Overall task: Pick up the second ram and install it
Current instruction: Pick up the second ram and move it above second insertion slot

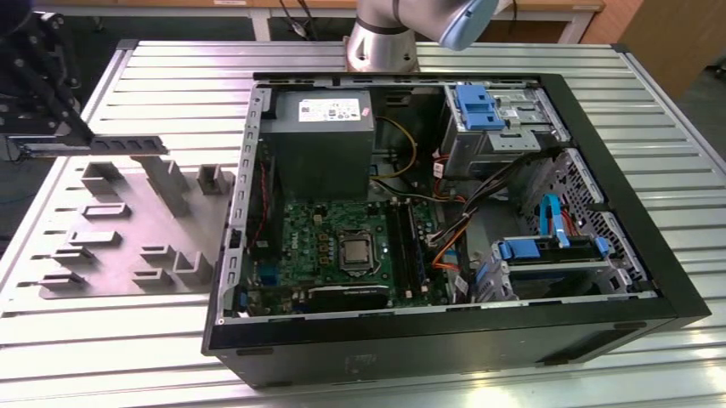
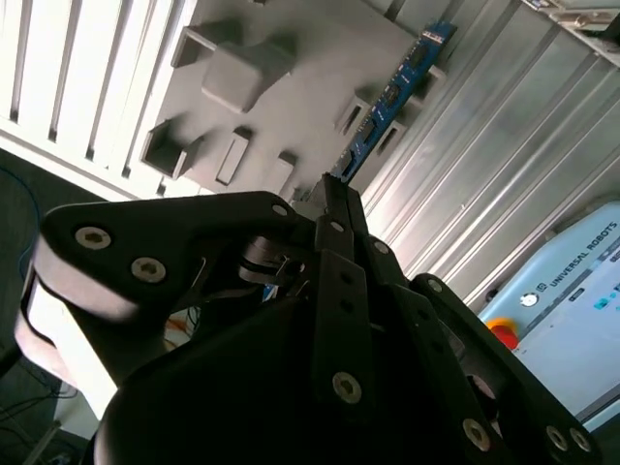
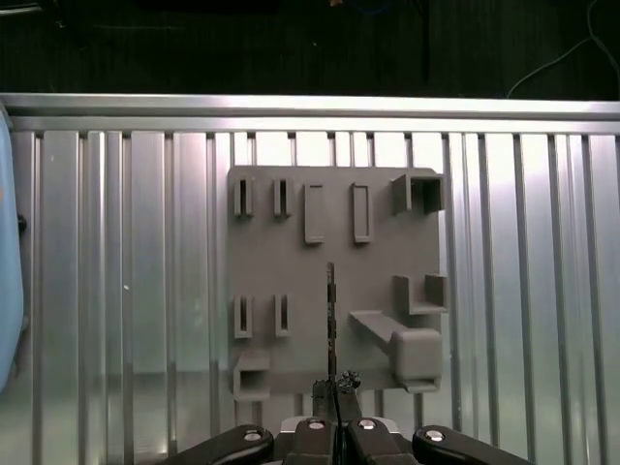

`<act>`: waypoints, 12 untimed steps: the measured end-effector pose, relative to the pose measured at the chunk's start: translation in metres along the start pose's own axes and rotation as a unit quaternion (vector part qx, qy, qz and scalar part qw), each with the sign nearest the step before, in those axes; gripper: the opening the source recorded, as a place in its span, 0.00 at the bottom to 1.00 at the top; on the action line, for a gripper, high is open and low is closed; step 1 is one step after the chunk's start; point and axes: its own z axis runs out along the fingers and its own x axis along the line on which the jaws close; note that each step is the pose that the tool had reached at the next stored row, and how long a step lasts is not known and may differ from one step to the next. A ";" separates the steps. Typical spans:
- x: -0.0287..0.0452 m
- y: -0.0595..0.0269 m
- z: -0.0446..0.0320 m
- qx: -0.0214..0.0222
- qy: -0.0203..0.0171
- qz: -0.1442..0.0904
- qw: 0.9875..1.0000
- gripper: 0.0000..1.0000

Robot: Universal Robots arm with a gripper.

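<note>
1. Since the gripper (image 2: pixel 331 194) is pinched tight on one end of the second ram (image 2: pixel 392 97), the blue stick juts straight out from its tips in the second wrist view, most of its length free.
2. Just beyond lies the grey fixture plate (image 2: pixel 291 116), whose slotted blocks look meant to stand parts on edge for such a grasp; the stick appears to hang clear of it.
3. Farthest, at the exterior view's centre, the open computer case (image 1: pixel 454 340) lies on its side, motherboard (image 1: pixel 306 229) facing up, well apart from the stick at upper left.
</note>
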 end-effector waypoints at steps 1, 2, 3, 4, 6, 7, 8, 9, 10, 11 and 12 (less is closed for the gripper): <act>-0.0002 -0.0041 -0.0001 0.000 0.000 0.000 1.000 0.12; -0.0003 -0.0083 -0.0003 0.000 0.000 0.000 1.000 0.12; -0.0005 -0.0127 -0.0004 0.000 0.000 0.000 1.000 0.12; -0.0007 -0.0167 -0.0005 0.000 0.000 0.000 1.000 0.12; -0.0011 -0.0249 -0.0009 0.000 0.000 0.000 1.000 0.12; -0.0012 -0.0290 -0.0010 0.000 0.000 0.000 1.000 0.12; -0.0014 -0.0333 -0.0012 0.000 0.000 0.000 1.000 0.12; -0.0016 -0.0377 -0.0012 0.000 0.000 0.000 1.000 0.12; -0.0018 -0.0422 -0.0014 0.000 0.000 0.000 1.000 0.12; -0.0020 -0.0470 -0.0016 0.000 0.000 0.000 1.000 0.12; -0.0022 -0.0514 -0.0018 0.000 0.000 0.000 1.000 0.12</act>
